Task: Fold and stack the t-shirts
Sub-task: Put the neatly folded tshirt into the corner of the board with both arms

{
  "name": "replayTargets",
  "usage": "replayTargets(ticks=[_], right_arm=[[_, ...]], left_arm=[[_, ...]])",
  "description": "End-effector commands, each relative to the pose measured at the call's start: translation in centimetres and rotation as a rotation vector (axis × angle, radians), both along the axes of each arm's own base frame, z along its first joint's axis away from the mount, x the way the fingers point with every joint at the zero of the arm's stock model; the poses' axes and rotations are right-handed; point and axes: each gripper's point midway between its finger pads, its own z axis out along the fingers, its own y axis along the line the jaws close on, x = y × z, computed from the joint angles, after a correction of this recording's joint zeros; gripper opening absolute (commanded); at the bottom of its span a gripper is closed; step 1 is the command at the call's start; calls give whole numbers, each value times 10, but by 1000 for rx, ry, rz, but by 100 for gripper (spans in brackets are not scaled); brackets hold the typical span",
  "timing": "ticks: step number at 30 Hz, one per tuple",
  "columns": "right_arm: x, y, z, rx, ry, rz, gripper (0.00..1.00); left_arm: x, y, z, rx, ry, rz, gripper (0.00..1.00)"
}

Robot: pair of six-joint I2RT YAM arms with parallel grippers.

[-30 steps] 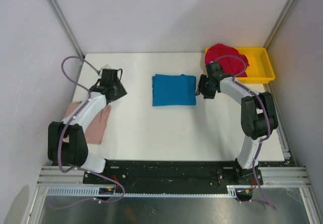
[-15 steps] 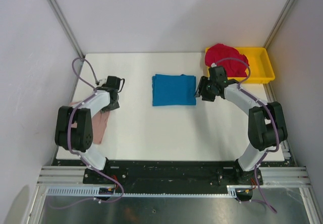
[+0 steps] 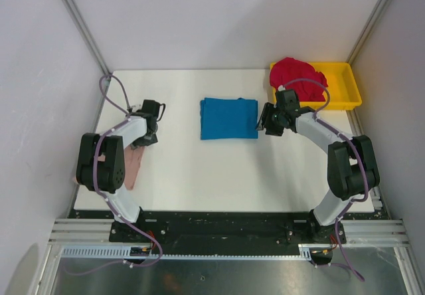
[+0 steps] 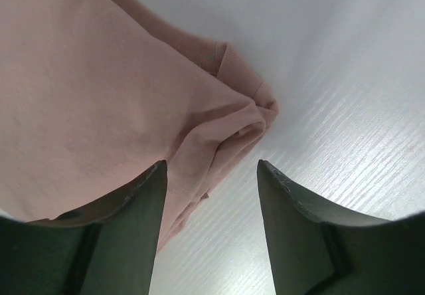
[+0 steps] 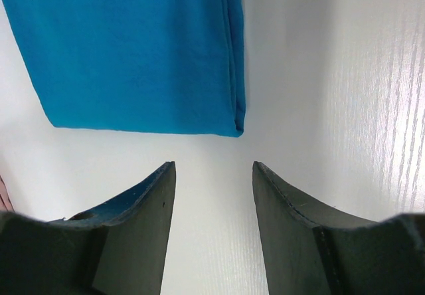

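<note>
Left fingers (image 4: 126, 235) parted over the pink shirt (image 4: 99, 96); right fingers (image 5: 136, 232) parted beside the blue shirt (image 5: 133, 49)

Both arms are the same build, pretty much: the left arm (image 3: 127, 131) and right arm (image 3: 317, 130) have smooth white shells on the long links and chunky black housings at the joints. A thin purple cable (image 3: 106, 86) loops loosely off each one. The left gripper (image 4: 211, 172) and right gripper (image 5: 212, 167) both have matte dark grey wedge fingers that taper to blunt tips.
</note>
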Motion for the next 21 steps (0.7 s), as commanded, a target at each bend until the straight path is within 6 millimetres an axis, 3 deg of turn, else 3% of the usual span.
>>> replayTargets(ticks=[1, 6, 11, 21], right_arm=[[5, 3, 21, 36, -65, -3, 54], [5, 2, 22, 38, -66, -5, 54], [4, 0, 21, 40, -63, -7, 54], [3, -1, 16, 44, -52, -11, 53]], left_arm=[[17, 7, 13, 36, -42, 2, 62], [20, 4, 2, 24, -12, -6, 62], [21, -1, -6, -9, -3, -1, 55], [29, -7, -4, -28, -13, -24, 14]])
